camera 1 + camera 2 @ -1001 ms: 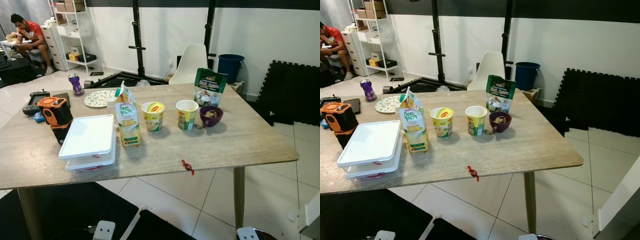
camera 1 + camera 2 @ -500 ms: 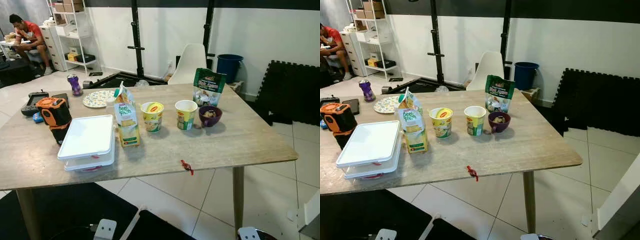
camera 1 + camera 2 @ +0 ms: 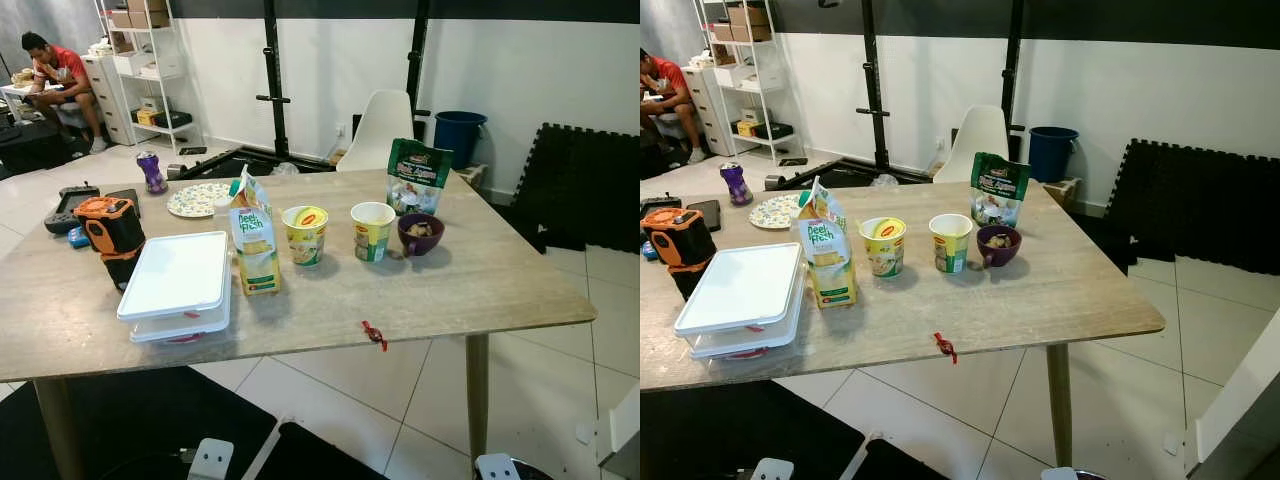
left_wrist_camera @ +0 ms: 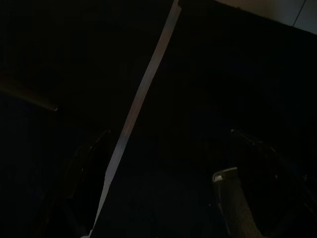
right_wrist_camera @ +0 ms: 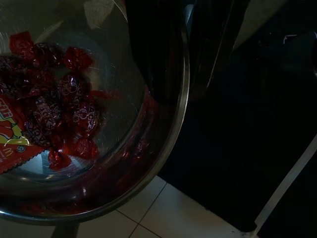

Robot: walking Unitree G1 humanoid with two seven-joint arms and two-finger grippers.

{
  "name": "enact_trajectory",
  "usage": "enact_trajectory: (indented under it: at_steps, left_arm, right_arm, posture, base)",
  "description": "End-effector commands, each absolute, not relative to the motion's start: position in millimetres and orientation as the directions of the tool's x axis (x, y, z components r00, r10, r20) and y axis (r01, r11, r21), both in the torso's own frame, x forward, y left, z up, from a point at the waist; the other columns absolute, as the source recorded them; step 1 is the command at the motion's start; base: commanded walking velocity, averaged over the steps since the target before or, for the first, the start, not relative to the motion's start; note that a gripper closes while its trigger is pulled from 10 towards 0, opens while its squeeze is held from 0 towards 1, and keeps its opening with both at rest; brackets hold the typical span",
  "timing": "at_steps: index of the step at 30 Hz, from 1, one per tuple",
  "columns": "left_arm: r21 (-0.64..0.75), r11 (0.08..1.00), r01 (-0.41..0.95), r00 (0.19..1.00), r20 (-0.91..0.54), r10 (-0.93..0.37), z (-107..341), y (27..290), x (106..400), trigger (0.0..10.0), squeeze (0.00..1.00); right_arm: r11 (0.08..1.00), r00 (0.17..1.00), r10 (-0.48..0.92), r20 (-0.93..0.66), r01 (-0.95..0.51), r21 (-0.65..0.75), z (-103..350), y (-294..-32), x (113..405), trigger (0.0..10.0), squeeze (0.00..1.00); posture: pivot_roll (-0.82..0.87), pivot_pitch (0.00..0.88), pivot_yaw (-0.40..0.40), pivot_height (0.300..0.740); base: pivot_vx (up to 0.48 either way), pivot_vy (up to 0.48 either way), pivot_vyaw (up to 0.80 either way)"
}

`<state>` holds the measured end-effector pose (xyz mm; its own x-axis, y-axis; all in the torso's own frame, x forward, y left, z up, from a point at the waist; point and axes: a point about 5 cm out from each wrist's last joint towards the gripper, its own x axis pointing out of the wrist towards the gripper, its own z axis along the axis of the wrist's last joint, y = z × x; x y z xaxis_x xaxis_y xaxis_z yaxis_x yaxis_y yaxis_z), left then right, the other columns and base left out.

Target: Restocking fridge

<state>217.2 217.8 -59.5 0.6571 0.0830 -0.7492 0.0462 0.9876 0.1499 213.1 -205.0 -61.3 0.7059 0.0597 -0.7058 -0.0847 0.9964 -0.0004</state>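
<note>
A long wooden table crosses the middle of the head views. On its left part sits a clear container with a white lid, the largest item on it. Just right of that stands a yellow juice carton; the lettering on its front is too small to read for certain. Toward the upper right of the tabletop a green snack bag stands upright, its print unreadable. In front of it, in a row, are a yellow noodle cup and a second noodle cup, both with a red-and-yellow Maggi badge, then a purple bowl holding food. At the left edge lies an orange and black tool; behind it are a patterned plate and a small purple bottle. A red candy wrapper hangs at the near table edge.

In the upper left corner a person in a red shirt sits by white shelves.

In the right wrist view the right gripper grips the rim of a metal bowl of red wrapped candies, one dark finger on each side of the wall. The left wrist view is very dark; the left gripper has its fingers spread apart.
</note>
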Motion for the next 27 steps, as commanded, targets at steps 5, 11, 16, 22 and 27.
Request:
enact_trajectory:
  at_steps: [5,11,16,22,27]
  left_arm:
    - [0.151,0.987,0.056,0.645,-0.76,0.08,-61.6,217.6,214.3,10.0,0.0]
    - [0.152,0.987,0.054,0.645,-0.759,0.082,-61.5,218.1,214.1,10.0,0.0]
    - [0.151,0.987,0.053,0.647,-0.758,0.081,-61.3,218.2,214.3,10.0,0.0]
    - [0.15,0.987,0.054,0.648,-0.758,0.079,-61.1,218.2,214.8,10.0,0.0]
    - [0.15,0.987,0.056,0.647,-0.758,0.079,-61.2,218.1,214.7,10.0,0.0]
  right_arm:
    - [0.997,0.715,0.054,-0.697,-0.074,0.002,-60.0,-205.8,214.7,10.0,0.0]
    - [0.997,0.715,0.054,-0.697,-0.074,0.002,-59.7,-206.2,215.0,10.0,0.0]
    - [0.997,0.716,0.055,-0.696,-0.075,0.002,-59.7,-205.9,215.1,10.0,0.0]
    - [0.997,0.716,0.056,-0.696,-0.075,0.003,-59.7,-205.2,215.2,10.0,0.0]
    - [0.997,0.715,0.054,-0.697,-0.074,0.002,-59.9,-205.5,214.9,10.0,0.0]
  posture:
    - [-0.06,0.036,0.026,0.74]
    - [-0.06,0.036,0.026,0.74]
    - [-0.06,0.035,0.025,0.74]
    - [-0.06,0.034,0.027,0.74]
    - [-0.06,0.034,0.026,0.74]
  base:
    - [0.0,0.0,0.0]
    - [0.0,0.0,0.0]
    - [0.0,0.0,0.0]
    - [0.0,0.0,-0.43]
    - [0.0,0.0,-0.8]
